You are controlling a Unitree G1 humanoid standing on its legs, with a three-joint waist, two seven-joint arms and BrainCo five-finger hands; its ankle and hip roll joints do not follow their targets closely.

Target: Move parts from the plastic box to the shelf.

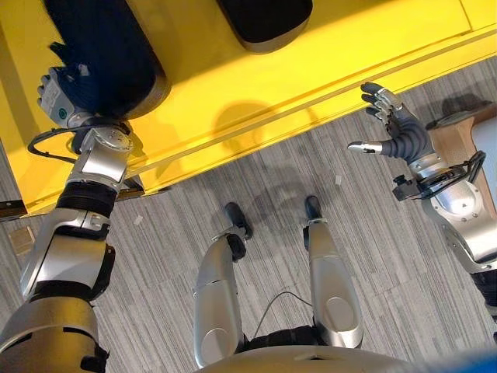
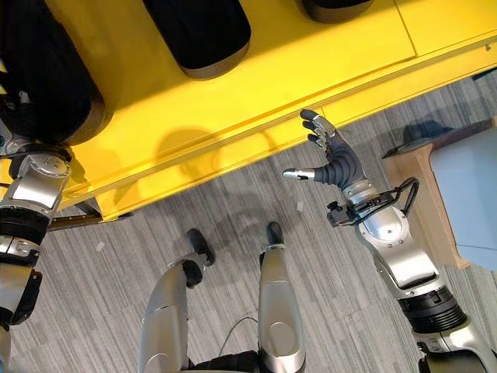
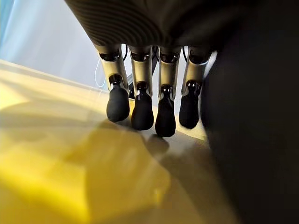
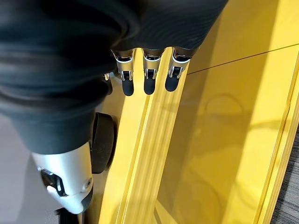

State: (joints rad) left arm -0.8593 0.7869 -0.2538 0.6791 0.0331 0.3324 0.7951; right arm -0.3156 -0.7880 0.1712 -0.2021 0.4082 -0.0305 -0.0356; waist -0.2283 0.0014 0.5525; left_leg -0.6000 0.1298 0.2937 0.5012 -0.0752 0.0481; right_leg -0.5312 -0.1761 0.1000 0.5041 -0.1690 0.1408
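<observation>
Our left hand at a dark part on the yellow shelf, right hand empty off its edge

From the left: our left hand (image 1: 58, 92) rests at the near end of a long dark part (image 1: 105, 50) lying on the yellow shelf (image 1: 256, 93), its long axis running away from us; its fingers (image 3: 142, 105) hang straight beside the part's dark flank, curled round nothing, and it is only just starting to open. A second dark part (image 2: 198, 31) lies further right, well apart. Our right hand (image 2: 330, 159) hovers just off the shelf's front edge, fingers spread, holding nothing. The left hand is clearly nearer the part
</observation>
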